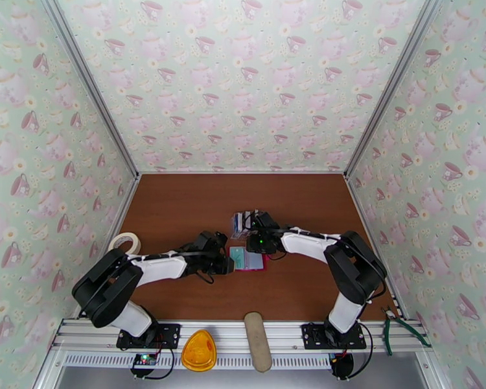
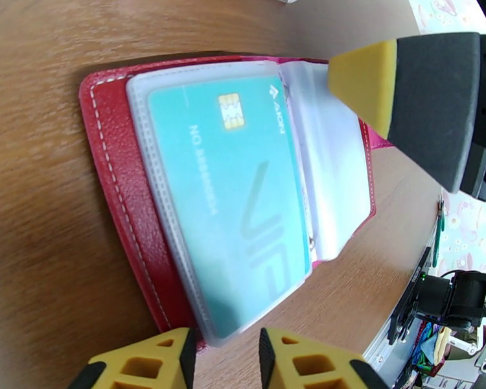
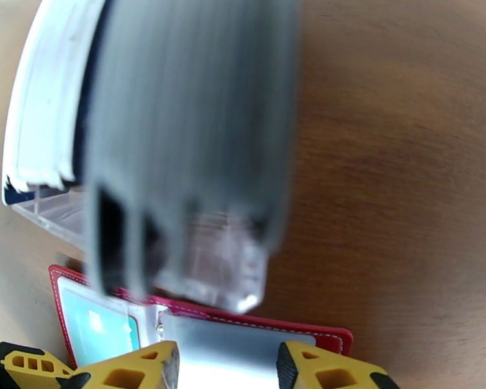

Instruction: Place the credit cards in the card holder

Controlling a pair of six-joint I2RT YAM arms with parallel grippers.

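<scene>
The card holder (image 1: pixel 249 260) lies open on the brown table, red leather (image 2: pixel 113 183) outside, clear sleeves inside. The front sleeve holds a teal chip card (image 2: pixel 230 202). My left gripper (image 2: pixel 223 358) stands open at the holder's near edge, with the sleeve's corner reaching between its fingertips. My right gripper (image 3: pixel 223 364) is open over the holder's other page (image 3: pixel 223 348), and one of its fingers (image 2: pixel 372 79) sits just above those sleeves. The credit cards (image 1: pixel 242 222) stand on edge, white and dark (image 3: pixel 42 105), in a clear plastic stand (image 3: pixel 223 267) just beyond the holder (image 3: pixel 314 333).
A roll of tape (image 1: pixel 125 242) lies at the table's left side. On the front rail sit an orange piece (image 1: pixel 198 351), a beige oblong block (image 1: pixel 258 341) and green-handled pliers (image 1: pixel 398 327). Patterned walls close in the left, back and right.
</scene>
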